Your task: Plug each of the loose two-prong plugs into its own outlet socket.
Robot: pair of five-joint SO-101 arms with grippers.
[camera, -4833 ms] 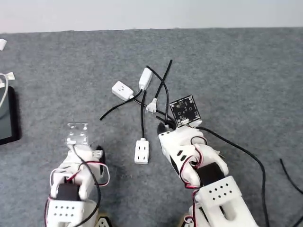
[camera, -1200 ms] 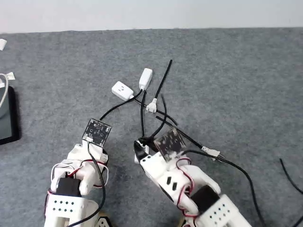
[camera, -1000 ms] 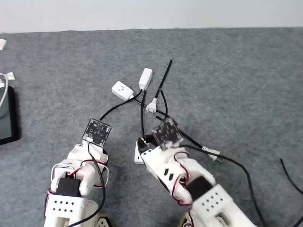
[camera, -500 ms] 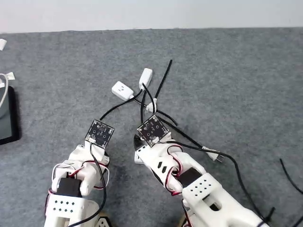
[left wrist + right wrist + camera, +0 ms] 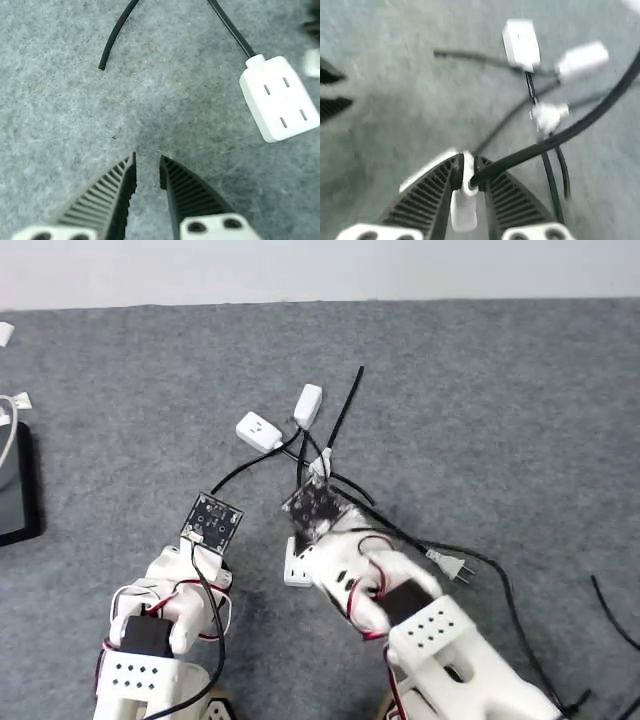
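Okay, status. Reference is the four-slot socket block (image 5: 293,568) (image 5: 277,97), lying flat on the grey carpet (image 5: 520,390).

My right gripper (image 5: 469,160) sits over the block's far end. Its jaws are clamped on a white plug (image 5: 462,200) with a black cord (image 5: 545,142) running out of it. The prongs are hidden, and I can't tell whether the plug touches the block.

My left gripper (image 5: 147,160) is just beside the block on its left, over bare carpet. Its jaws are a narrow gap apart with nothing between them.

Beyond the block, away from my bases and well apart from it, are three things:
- a single socket (image 5: 258,430)
- a white adapter (image 5: 308,405) next to that socket
- a small white plug (image 5: 320,465), the nearest of the three to the block

Right of the block and apart from it, a pronged plug (image 5: 450,565) lies on the carpet. A loose cord end (image 5: 102,65) lies left of the block and a bit beyond it.
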